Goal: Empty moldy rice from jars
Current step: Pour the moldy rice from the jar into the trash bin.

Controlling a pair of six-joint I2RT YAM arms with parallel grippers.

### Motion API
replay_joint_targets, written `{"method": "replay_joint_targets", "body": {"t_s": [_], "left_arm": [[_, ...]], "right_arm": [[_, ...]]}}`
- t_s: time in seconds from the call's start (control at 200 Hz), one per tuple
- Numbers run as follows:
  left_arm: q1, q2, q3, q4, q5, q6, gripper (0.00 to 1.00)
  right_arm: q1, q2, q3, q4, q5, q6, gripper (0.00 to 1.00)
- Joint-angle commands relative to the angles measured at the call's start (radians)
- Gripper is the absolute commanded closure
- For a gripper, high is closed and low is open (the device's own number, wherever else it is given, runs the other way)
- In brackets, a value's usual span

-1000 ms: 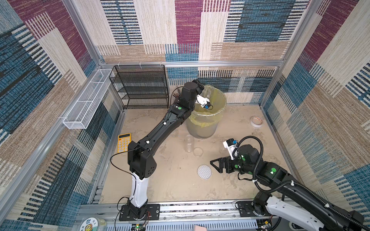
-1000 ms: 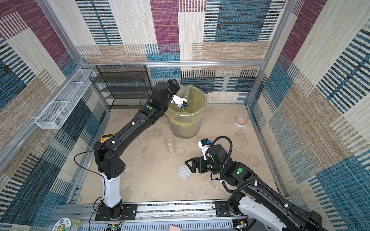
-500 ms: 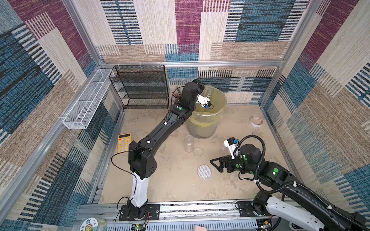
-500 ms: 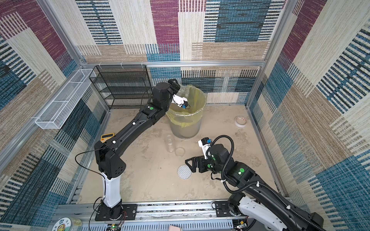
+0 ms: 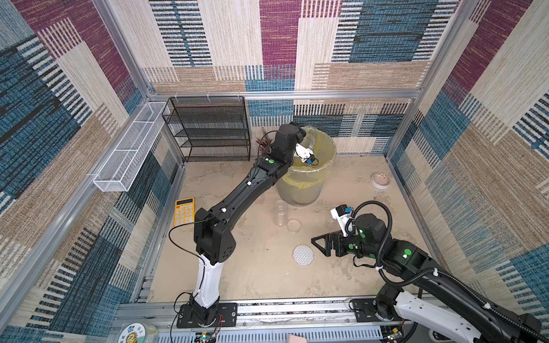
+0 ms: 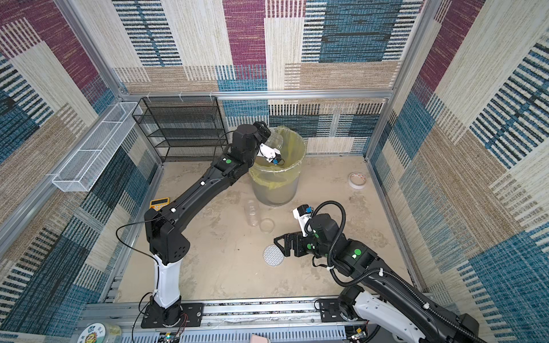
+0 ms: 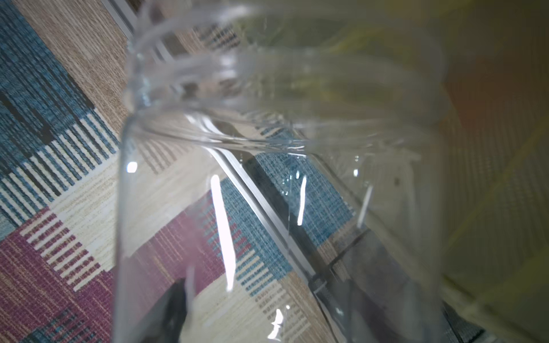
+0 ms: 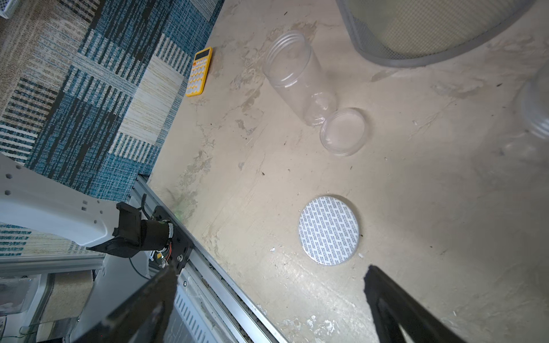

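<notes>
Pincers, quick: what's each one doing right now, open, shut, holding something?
Left pincer: closed on a clear jar, held over the bin.
Right pincer: open, empty, near the grid-patterned lid.

The bin [image 5: 300,190] stood at the back edge of the table [image 5: 252,276], the raised jar [image 6: 274,142] above its mouth. The standing jar [image 5: 280,212] sat just before the bin, a lid [image 5: 293,225] just beside it; a second lid [image 5: 303,254] lay nearer the front edge.

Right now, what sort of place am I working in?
Probably a staged robot test cell: patterned panels in an aluminium frame enclose it, both arms mount on a front rail, and a lined bin and wire shelf look like props.
</notes>
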Motion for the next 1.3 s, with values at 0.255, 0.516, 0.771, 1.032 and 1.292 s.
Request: {"method": "replay_joint_targets", "body": {"t_s": [0.255,0.516,0.771,1.032,1.292], "left_arm": [[0.016,-0.033,-0.096,0.076,0.031,0.040,0.62],[0.015,0.007,-0.063,0.052,-0.014,-0.022,0.65],[0.032,0.005,0.013,-0.007,-0.026,-0.060,0.63],[0.010,0.023,-0.002,0.009,-0.020,-0.052,0.63],[0.029,-0.001,-0.097,0.104,-0.008,0.032,0.64]], "right_arm": [[0.001,0.004,0.024,0.023,0.026,-0.018,0.01],[0.002,0.027,0.053,0.068,0.006,-0.020,0.01],[0.002,0.020,0.036,0.057,0.024,-0.021,0.00],[0.001,0.044,0.029,0.067,0.029,-0.028,0.01],[0.000,0.029,0.003,0.106,0.009,-0.028,0.00]]}}
